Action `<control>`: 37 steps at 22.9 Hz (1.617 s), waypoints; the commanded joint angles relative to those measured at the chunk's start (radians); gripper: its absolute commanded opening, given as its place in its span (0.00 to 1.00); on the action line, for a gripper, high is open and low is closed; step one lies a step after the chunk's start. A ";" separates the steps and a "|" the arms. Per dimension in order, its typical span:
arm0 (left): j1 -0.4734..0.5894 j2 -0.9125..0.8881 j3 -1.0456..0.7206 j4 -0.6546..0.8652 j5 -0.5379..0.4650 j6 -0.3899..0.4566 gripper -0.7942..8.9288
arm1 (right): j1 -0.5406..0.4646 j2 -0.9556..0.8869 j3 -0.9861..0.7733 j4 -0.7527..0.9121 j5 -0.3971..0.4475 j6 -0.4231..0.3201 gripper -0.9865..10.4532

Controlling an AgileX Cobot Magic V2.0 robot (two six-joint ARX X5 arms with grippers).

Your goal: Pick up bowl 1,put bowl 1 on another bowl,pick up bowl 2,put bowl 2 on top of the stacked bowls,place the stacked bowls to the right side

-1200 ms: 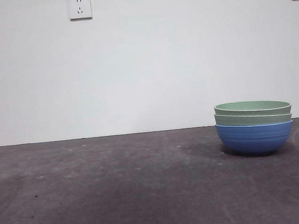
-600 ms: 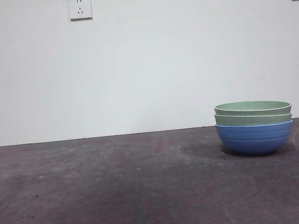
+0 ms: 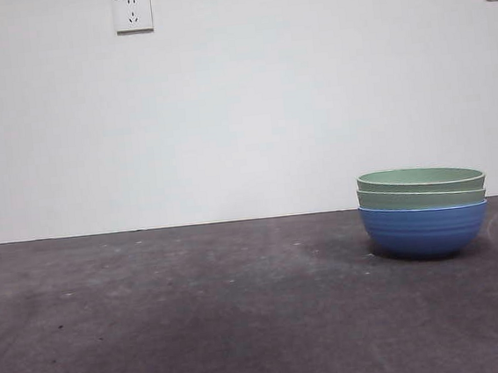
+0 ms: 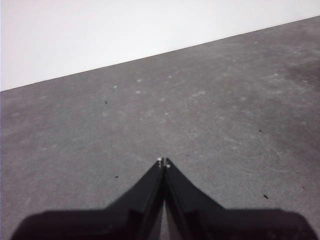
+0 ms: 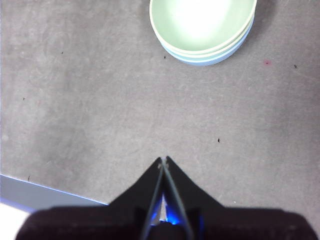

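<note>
The stacked bowls (image 3: 423,209) stand on the right of the dark table: the blue bowl (image 3: 424,229) at the bottom with two pale green bowls (image 3: 421,186) nested in it. From above, the right wrist view shows the same stack (image 5: 202,27), well ahead of my right gripper (image 5: 163,160), which is shut and empty over bare table. My left gripper (image 4: 163,162) is shut too, holding nothing, with only grey tabletop before it. Neither arm shows in the front view.
A white wall with two sockets (image 3: 133,12) rises behind the table (image 3: 200,315). The table's edge (image 5: 35,192) shows near my right gripper in the right wrist view.
</note>
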 commanded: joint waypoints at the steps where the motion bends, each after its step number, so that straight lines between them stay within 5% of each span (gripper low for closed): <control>1: 0.003 -0.002 -0.013 -0.003 -0.002 -0.006 0.08 | 0.001 -0.001 -0.008 0.002 0.003 -0.005 0.09; 8: 0.003 -0.002 -0.013 -0.003 -0.001 -0.006 0.08 | -0.028 -0.064 -0.015 0.103 0.070 -0.069 0.09; 11: 0.003 -0.002 -0.013 -0.003 -0.001 -0.006 0.08 | -0.034 -0.212 -0.095 0.373 -0.060 -0.050 0.09; 21: 0.003 -0.002 -0.013 -0.003 -0.001 -0.006 0.08 | -0.073 -0.714 -0.752 0.940 -0.023 -0.047 0.09; 37: 0.003 -0.002 -0.013 -0.003 -0.001 -0.006 0.08 | -0.072 -0.916 -1.054 0.948 -0.019 -0.048 0.09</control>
